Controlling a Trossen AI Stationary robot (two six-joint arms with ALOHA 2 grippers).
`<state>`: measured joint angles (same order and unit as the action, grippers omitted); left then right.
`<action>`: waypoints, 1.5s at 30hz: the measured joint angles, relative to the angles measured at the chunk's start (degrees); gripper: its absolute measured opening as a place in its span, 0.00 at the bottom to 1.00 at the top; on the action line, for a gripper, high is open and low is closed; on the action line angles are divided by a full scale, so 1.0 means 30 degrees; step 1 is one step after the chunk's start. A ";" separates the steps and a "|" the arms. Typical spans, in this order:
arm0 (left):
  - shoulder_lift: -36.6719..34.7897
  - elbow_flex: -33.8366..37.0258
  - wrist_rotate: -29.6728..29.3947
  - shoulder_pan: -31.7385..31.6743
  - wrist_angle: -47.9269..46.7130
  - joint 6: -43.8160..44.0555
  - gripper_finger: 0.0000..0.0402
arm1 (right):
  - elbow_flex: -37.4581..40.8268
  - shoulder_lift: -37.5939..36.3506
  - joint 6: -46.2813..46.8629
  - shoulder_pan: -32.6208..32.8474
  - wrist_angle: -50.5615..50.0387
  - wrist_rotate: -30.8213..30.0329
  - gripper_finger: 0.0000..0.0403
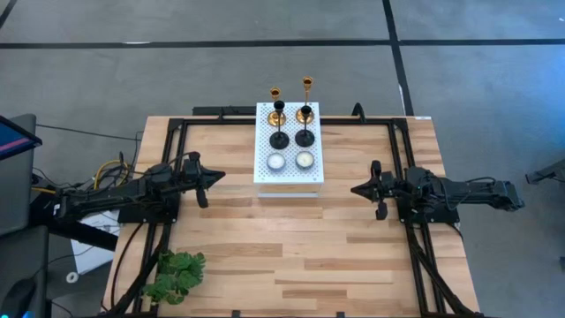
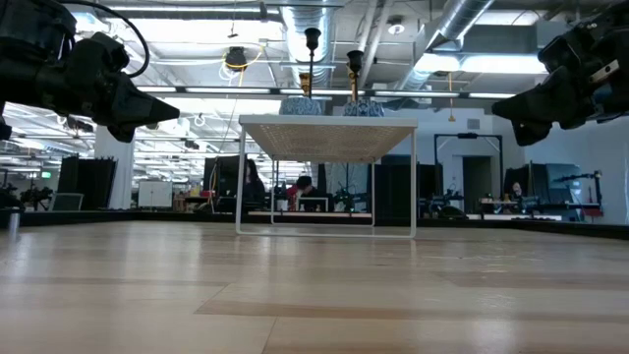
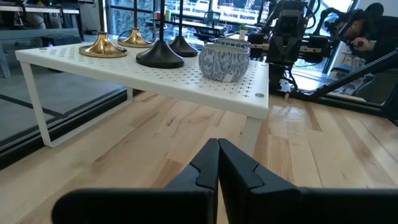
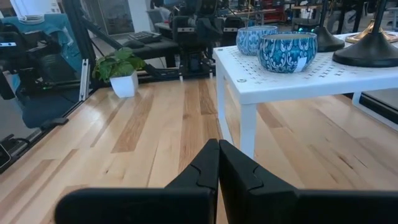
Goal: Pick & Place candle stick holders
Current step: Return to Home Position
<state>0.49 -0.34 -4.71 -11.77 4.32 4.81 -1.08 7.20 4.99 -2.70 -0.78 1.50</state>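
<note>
Two gold candle stick holders [image 1: 276, 117] [image 1: 306, 97] and two black ones [image 1: 279, 139] [image 1: 305, 136] stand upright on their round bases on a white perforated shelf [image 1: 289, 181] at the table's far middle. Their bases also show in the left wrist view, gold [image 3: 102, 48] and black [image 3: 160, 58]. My left gripper [image 1: 212, 176] hovers left of the shelf, shut and empty. My right gripper [image 1: 357, 189] hovers right of the shelf, shut and empty.
Two blue-and-white patterned bowls [image 1: 276, 162] [image 1: 305, 160] sit on the shelf's near half. A green leafy plant [image 1: 174, 276] stands at the table's near left corner. Bare wooden table lies between and in front of the arms.
</note>
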 joint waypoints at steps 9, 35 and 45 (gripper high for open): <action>0.0000 0.0000 0.0000 0.0006 0.0007 -0.0003 0.02 | 0.0000 -0.0007 0.0000 0.0000 -0.0007 0.0000 0.00; 0.0000 0.0000 0.0000 0.0005 0.0095 -0.0003 0.03 | 0.0005 -0.0007 0.0000 0.0000 -0.0014 -0.0007 0.00; 0.0000 -0.0007 0.0000 0.0004 0.0153 -0.0003 0.03 | 0.0007 -0.0006 0.0000 0.0000 -0.0014 -0.0007 0.00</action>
<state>0.49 -0.36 -4.71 -11.76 4.78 4.80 -1.06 7.18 4.99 -2.70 -0.82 1.48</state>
